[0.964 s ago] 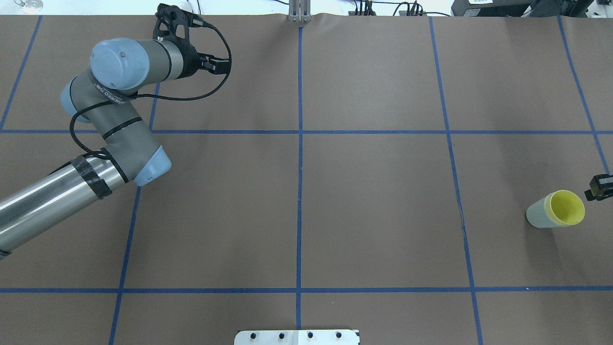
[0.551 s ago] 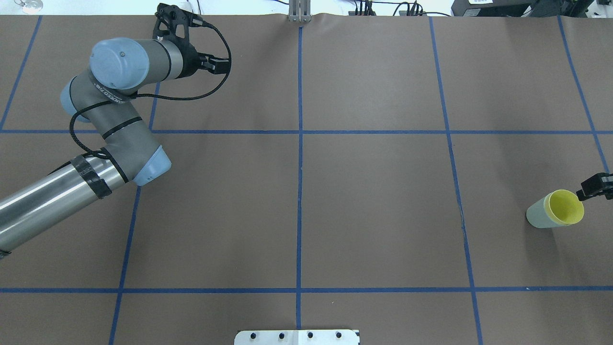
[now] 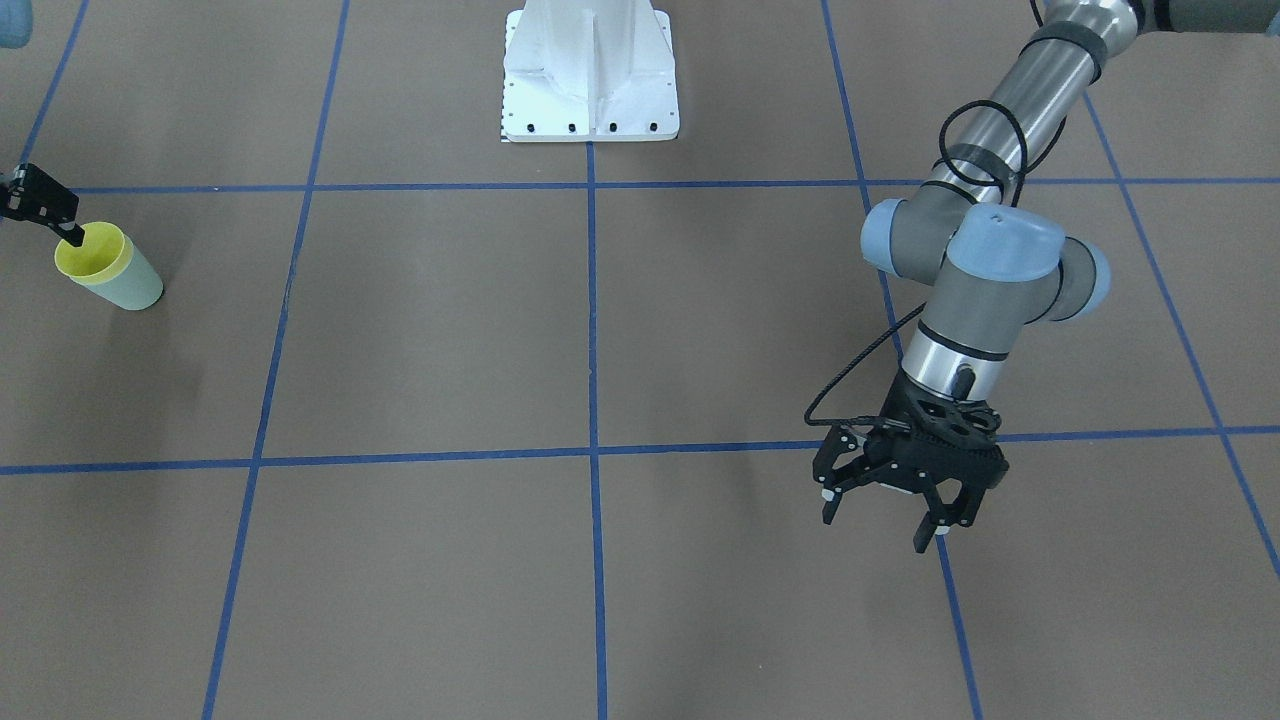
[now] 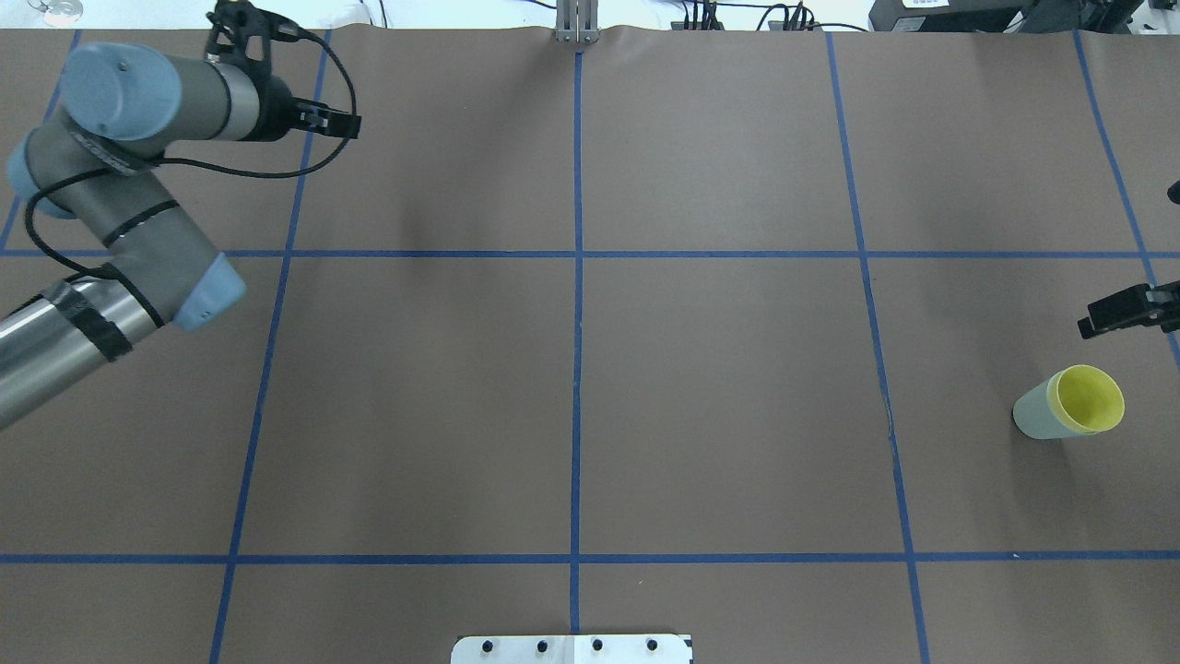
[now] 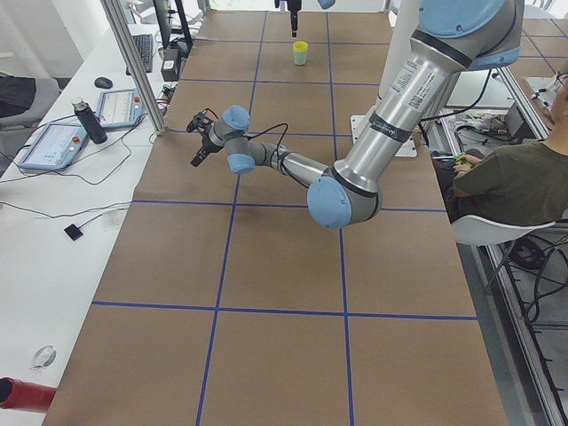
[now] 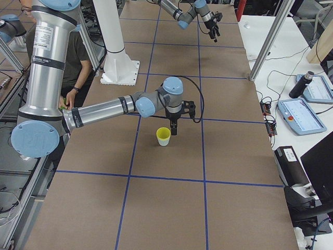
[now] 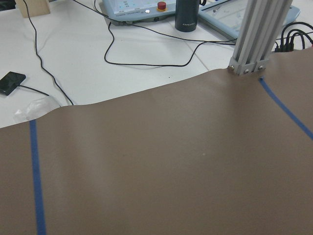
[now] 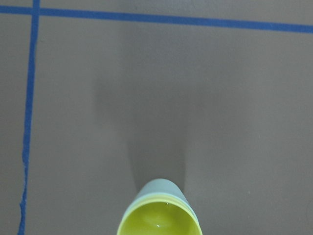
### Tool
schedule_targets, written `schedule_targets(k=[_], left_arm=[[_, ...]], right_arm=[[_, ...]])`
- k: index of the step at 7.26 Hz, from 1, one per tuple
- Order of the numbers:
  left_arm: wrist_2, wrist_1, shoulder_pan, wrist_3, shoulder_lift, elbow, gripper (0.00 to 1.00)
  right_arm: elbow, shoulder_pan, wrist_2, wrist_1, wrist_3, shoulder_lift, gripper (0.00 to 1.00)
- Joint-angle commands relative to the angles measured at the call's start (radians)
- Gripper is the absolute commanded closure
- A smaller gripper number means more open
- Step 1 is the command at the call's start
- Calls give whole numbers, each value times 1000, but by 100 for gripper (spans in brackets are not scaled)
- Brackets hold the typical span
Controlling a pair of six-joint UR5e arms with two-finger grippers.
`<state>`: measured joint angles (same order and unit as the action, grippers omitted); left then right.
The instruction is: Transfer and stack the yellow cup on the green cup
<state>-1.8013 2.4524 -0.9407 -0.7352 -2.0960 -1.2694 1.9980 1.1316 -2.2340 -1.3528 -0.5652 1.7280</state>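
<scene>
Seen from across the counter (image 3: pixel 450 330), a brown paper-covered surface gridded with blue tape, the bright yellow plastic cup (image 3: pixel 88 250) sits nested upright inside the pale green plastic cup (image 3: pixel 135 288) near the view's left edge. The black two-finger right hand (image 3: pixel 50 212) pokes in from that edge. One of its fingertips overlaps the yellow rim in this view. I cannot tell whether it touches, but its fingers are spread. On the view's right, the left hand (image 3: pixel 875 528) hangs over a tape line with its fingers spread wide and nothing between them, well apart from the cups.

Overhead, the nested cups stand at the counter's right side. The right hand shows only partly at the frame edge, clear of the rim. The left hand is at the far left corner.

From the left end, the cups are small and distant.

From the right end, the right hand points fingers-down just beside and above the yellow rim.

The left wrist camera shows the counter's edge, a white bench with black cables and an aluminium post (image 7: pixel 252 39).

The right wrist camera looks down into the yellow mouth at the bottom edge, with the green wall showing around it.
</scene>
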Motion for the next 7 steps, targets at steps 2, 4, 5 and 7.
schedule_targets(k=[2, 4, 5, 7], left_arm=[[-127, -276, -147, 29, 63, -5, 0], [-247, -402, -251, 123, 108, -7, 0], [-332, -540, -310, 147, 103, -11, 0], [-494, -642, -444, 308, 158, -22, 0]], right_arm=[[-103, 138, 13, -2, 8, -105, 1], [-186, 177, 8, -9, 15, -180, 1], [-211, 201, 7, -12, 15, -198, 0], [-293, 234, 2, -12, 28, -247, 0]])
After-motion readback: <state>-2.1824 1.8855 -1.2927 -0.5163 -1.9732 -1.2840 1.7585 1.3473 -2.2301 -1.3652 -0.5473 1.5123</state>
